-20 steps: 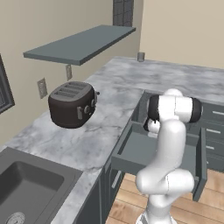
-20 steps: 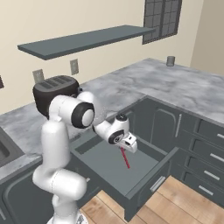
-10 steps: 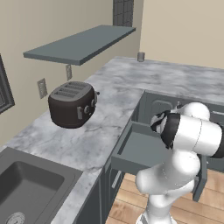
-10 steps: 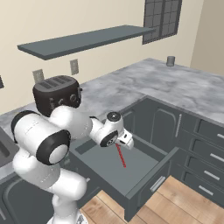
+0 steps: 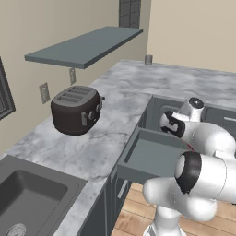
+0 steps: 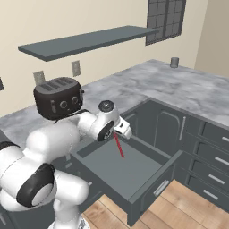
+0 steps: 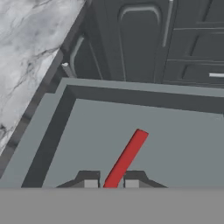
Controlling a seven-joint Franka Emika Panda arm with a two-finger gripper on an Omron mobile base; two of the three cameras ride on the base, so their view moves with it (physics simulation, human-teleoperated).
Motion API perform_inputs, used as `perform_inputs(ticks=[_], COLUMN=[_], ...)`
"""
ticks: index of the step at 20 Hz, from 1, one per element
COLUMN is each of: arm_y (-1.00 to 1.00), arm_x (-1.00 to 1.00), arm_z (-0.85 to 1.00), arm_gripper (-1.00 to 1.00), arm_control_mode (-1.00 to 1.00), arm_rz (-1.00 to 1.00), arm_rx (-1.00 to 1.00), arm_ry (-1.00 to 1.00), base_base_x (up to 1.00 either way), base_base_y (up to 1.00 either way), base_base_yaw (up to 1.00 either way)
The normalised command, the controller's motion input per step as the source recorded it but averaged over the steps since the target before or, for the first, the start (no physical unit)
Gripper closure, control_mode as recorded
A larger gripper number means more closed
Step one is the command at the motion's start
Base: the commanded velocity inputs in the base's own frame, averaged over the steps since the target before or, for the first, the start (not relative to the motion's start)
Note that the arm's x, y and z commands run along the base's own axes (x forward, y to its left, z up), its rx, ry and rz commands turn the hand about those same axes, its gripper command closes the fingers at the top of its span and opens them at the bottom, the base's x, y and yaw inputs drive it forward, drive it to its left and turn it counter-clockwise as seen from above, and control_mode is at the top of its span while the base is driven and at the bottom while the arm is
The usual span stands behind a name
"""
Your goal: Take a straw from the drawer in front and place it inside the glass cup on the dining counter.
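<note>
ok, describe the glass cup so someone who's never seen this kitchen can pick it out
Start at the grey marble counter and follow it to the far end, below the dark window. The glass cup stands there alone, upright near the wall. It is a small plain grey tumbler without a handle, far smaller than the black toaster at the other end.

We see a home kitchen. Marble counter (image 5: 138, 92), toaster (image 5: 76, 109), sink (image 5: 27, 198), wall shelf (image 5: 83, 46) and dark cabinets (image 6: 210, 147) mark it.

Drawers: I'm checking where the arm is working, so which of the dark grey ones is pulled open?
The wide drawer under the marble counter corner, directly below the gripper holding the red straw. The narrow drawers with silver handles to its right are shut.
</note>
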Motion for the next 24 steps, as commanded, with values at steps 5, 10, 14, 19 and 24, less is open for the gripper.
perform_inputs(ticks=[5, 10, 14, 19, 24], arm_y=[0.14, 0.13, 0.16, 0.21, 0.32], arm_x=[0.00, -0.18, -0.76, -0.78, -0.56], arm_z=[1.00, 1.00, 0.90, 0.60, 0.20], arm_gripper=[1.00, 1.00, 1.00, 1.00, 1.00], arm_control_mode=[-1.00, -1.00, -1.00, -1.00, -1.00], arm_rz=[0.00, 0.00, 0.00, 0.00, 0.00], arm_rx=[0.00, 0.00, 0.00, 0.00, 0.00], arm_ry=[0.00, 0.04, 0.00, 0.01, 0.08], base_base_x=[0.00, 0.00, 0.00, 0.00, 0.00], base_base_y=[0.00, 0.00, 0.00, 0.00, 0.00], base_base_yaw=[0.00, 0.00, 0.00, 0.00, 0.00])
